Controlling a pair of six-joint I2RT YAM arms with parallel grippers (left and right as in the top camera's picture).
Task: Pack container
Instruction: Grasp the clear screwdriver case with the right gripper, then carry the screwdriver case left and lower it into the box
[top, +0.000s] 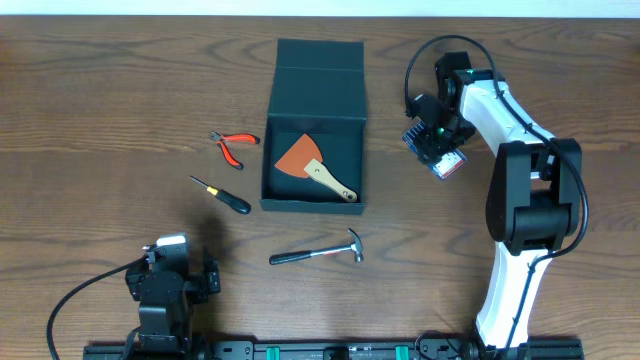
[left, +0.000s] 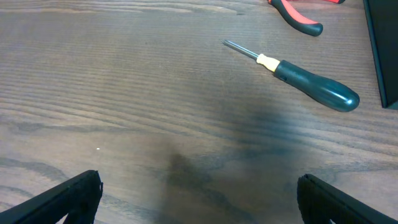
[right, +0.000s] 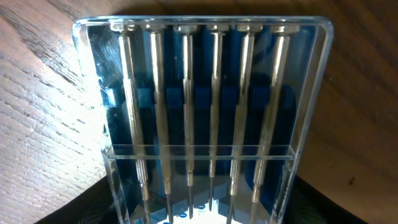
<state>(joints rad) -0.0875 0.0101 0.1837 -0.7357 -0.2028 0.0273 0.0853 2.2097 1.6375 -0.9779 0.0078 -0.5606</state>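
Here, a dark wooden table is seen from above, with a robot arm at each side. The container, a dark teal-black rectangular box, sits near the middle of the table. Its hinged flap lid is folded open toward the far edge. Inside lies a scraper with an orange blade and a pale wooden handle, set diagonally on the box floor.

Left of the box lie red-handled pliers. Nearer the front is a screwdriver with a dark handle and a yellow collar. A hammer with a dark grip lies just in front of the box.

The left gripper is low at the front left corner, well apart from the box. Its fingers are spread wide above the wood, and the screwdriver lies ahead of them.

The right gripper is to the right of the box, over a clear plastic case. The case holds six slim precision screwdrivers on blue backing. Dark fingers flank the case's lower corners. They are pinching it.
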